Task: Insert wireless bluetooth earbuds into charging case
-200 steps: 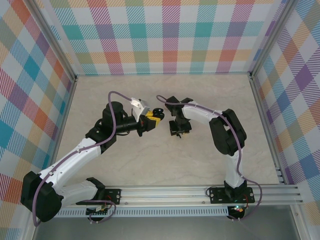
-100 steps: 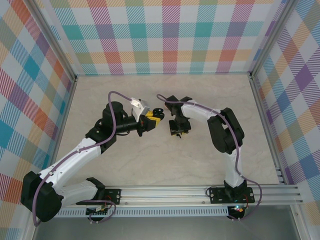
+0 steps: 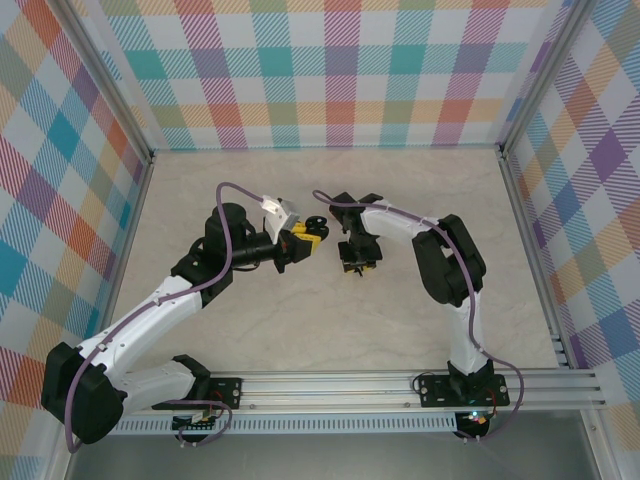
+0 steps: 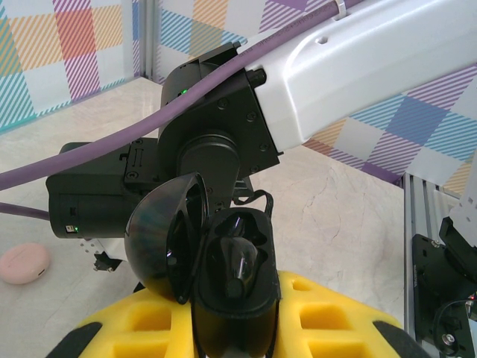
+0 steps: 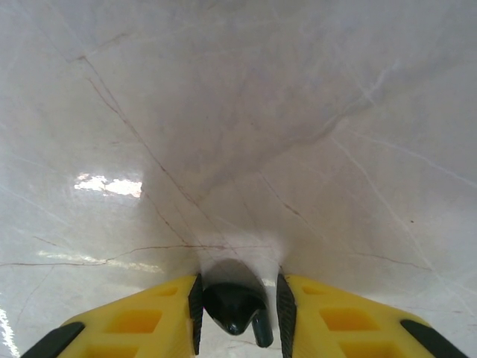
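Observation:
My left gripper [image 3: 306,237] is shut on the black charging case [image 4: 235,287], held upright between its yellow fingers [image 4: 328,317]. The case's domed lid [image 4: 160,239] is swung open to the left. One black earbud [image 4: 240,265] sits in the case's recess. Just right of it in the top view, my right gripper [image 3: 357,262] points down at the table. It is closing on a second black earbud [image 5: 232,306], whose stem sticks out beside the right pad, low over the marble surface. The whitish earbud is out of view.
A small pink round disc [image 4: 24,262] lies on the marble table [image 3: 400,320] to the left of the case. The right arm's black wrist [image 4: 209,149] hangs close behind the case. Plaid walls enclose the table, and a metal rail [image 3: 400,385] runs along the near edge.
The right gripper has closed further around the earbud. The left arm and the case have not moved.

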Tool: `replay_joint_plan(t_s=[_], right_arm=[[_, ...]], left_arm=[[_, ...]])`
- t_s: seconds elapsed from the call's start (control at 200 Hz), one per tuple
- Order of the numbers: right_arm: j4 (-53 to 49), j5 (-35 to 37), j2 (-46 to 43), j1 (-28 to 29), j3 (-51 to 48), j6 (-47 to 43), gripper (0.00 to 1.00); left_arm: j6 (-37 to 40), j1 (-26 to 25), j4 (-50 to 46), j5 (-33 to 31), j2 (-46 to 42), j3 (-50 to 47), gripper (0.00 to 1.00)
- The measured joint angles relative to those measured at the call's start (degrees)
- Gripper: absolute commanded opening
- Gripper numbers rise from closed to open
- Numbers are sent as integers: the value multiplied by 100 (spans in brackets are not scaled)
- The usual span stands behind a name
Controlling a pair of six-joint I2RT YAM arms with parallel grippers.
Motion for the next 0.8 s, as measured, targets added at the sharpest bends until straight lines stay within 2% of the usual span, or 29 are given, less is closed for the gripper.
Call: replay_joint_plan(t_s=[0.255, 0.575, 0.8], right_arm=[[-37, 79, 11, 0, 17, -2, 24], [-11, 79, -11, 0, 0, -7, 22], [369, -168, -308, -205, -426, 0, 22]], left_arm=[[0, 0, 2, 0, 0, 0, 19], [-4, 0, 0, -2, 0, 0, 19], [-9, 0, 0, -7, 83, 0, 20]])
